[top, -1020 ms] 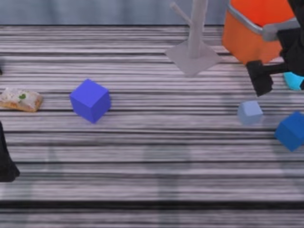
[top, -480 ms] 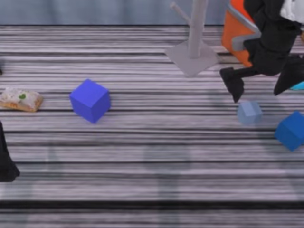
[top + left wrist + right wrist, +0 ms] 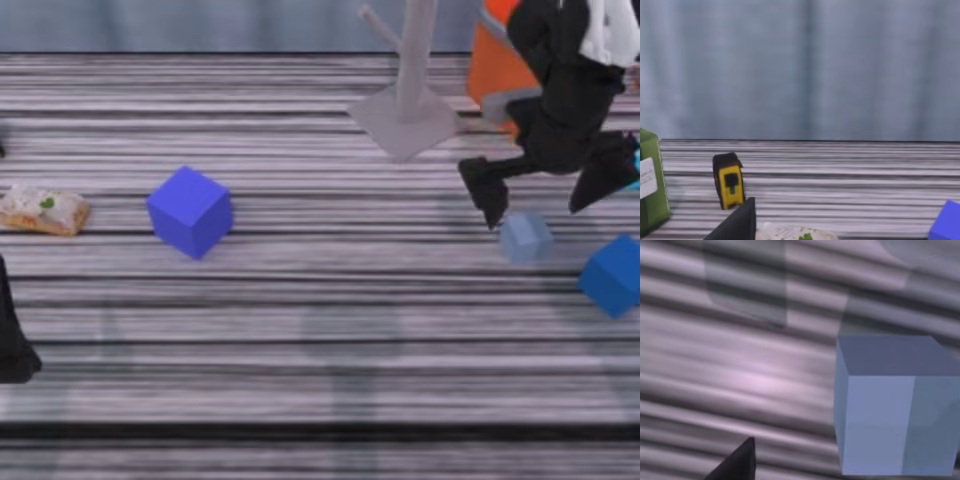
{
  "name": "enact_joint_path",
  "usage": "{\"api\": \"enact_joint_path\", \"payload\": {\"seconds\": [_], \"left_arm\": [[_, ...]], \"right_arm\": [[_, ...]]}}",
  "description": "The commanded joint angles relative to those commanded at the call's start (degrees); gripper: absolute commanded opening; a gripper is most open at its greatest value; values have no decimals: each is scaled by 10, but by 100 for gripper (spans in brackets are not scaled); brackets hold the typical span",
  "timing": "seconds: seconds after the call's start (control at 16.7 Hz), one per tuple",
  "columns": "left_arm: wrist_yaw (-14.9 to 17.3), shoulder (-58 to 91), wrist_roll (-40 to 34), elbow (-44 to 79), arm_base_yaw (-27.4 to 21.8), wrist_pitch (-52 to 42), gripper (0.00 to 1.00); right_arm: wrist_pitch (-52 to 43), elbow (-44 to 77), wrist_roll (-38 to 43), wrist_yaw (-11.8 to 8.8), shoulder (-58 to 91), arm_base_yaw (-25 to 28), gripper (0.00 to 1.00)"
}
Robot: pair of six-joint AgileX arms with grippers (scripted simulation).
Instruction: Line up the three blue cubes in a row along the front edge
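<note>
Going off the grey stand (image 3: pixel 405 110) as landmark: big indigo cube (image 3: pixel 190 211) sits well left of it and nearer the front. Right of the stand, the right gripper (image 3: pixel 545 195) hovers with fingers spread wide, small pale cube (image 3: pixel 525 237) just below between them, untouched. Royal-blue cube (image 3: pixel 612 275) is further right.

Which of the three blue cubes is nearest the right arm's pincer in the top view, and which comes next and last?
Measured from the right pincer, open at the table's right:
1. Small pale grey-blue matte cube, just below the pincer in the view.
2. Medium royal-blue matte cube, at the right edge.
3. Large indigo-violet matte cube, far off on the left half.
</note>
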Motion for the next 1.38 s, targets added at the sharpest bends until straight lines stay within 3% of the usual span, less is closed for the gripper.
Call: {"api": "enact_joint_path", "payload": {"seconds": [0.3,0.6,1.38], "left_arm": [[0,0,0,0,0,0,100],[0,0,0,0,0,0,100],[0,0,0,0,0,0,100]], "right_arm": [[112,-65,2,0,43,1,100],[122,-71,2,1,49,2,100],[122,-71,2,1,49,2,2]]}}
